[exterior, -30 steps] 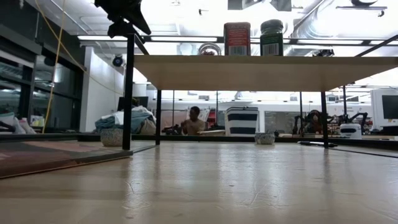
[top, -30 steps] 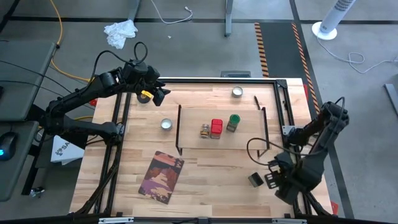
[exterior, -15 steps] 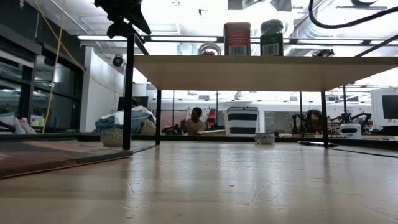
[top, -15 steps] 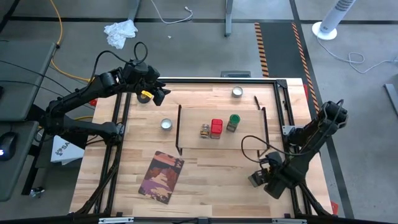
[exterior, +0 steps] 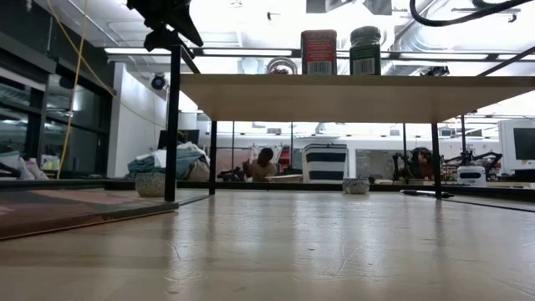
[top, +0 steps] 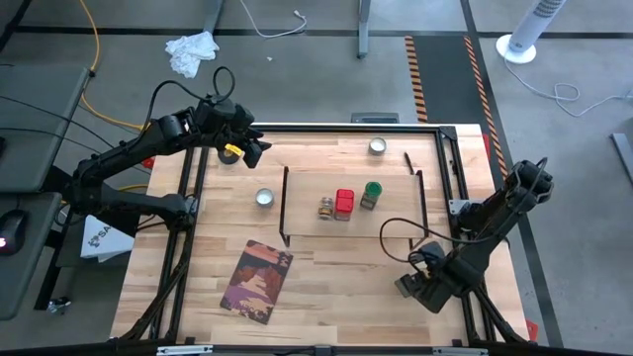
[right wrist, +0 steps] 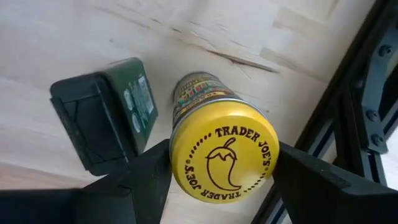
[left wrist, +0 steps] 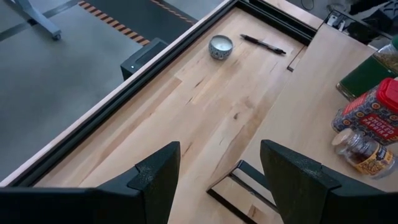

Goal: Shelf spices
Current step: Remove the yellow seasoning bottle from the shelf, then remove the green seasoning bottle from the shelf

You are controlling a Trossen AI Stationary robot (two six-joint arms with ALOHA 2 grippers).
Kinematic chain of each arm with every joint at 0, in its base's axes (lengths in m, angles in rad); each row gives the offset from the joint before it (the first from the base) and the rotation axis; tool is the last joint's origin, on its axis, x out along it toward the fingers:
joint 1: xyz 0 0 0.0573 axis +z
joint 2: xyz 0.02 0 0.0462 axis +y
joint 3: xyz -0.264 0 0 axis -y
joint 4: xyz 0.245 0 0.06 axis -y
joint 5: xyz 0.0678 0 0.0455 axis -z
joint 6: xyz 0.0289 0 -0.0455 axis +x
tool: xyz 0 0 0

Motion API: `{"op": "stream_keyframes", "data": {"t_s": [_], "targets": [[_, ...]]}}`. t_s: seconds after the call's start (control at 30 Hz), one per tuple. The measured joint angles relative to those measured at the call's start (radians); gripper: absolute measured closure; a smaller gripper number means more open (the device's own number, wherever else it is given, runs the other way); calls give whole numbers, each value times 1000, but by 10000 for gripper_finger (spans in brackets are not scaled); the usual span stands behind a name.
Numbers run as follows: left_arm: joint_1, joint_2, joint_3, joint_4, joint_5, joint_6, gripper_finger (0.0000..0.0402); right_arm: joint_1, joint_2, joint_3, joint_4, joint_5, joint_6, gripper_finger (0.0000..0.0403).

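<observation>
The shelf [top: 351, 208] stands mid-worktop [top: 326, 287] and carries three spices in a row: a clear glass jar [top: 325, 209], a red box [top: 343, 204] and a green-topped jar [top: 371, 195]. The right gripper [right wrist: 214, 180] is low at the worktop's near right corner, its fingers [right wrist: 149, 177] spread on either side of the yellow-topped jar [right wrist: 222, 152]; contact with the lid cannot be confirmed. The dark grey tin [right wrist: 106, 112] lies just beside that jar. The left gripper [left wrist: 217, 177] hangs above the far left corner, fingers apart and holding nothing. A book [top: 257, 281] lies near the front edge.
</observation>
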Motion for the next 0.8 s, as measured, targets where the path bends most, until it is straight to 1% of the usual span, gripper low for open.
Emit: {"op": "stream_keyframes", "data": {"t_s": [0.1, 0.27, 0.43, 0.57, 0.63, 0.67, 0.8], "targets": [[0, 0, 0, 0, 0, 0, 181, 0, -14, 14, -3, -20, -17, 148], [0, 0, 0, 0, 0, 0, 181, 0, -50, 48, -40, 0, -52, 148], [0, 0, 0, 0, 0, 2, 181, -8, -72, 48, -53, -50, -104, 148], [0, 0, 0, 0, 0, 2, 181, -21, -124, 66, -53, -16, -107, 148], [0, 0, 0, 0, -2, 2, 181, -43, -159, 114, -76, 67, -107, 148], [0, 0, 0, 0, -10, 2, 181, -59, -175, 146, -99, 140, -105, 148], [-6, 0, 0, 0, -57, 2, 181, -162, -208, 277, -210, 538, -111, 148]]}}
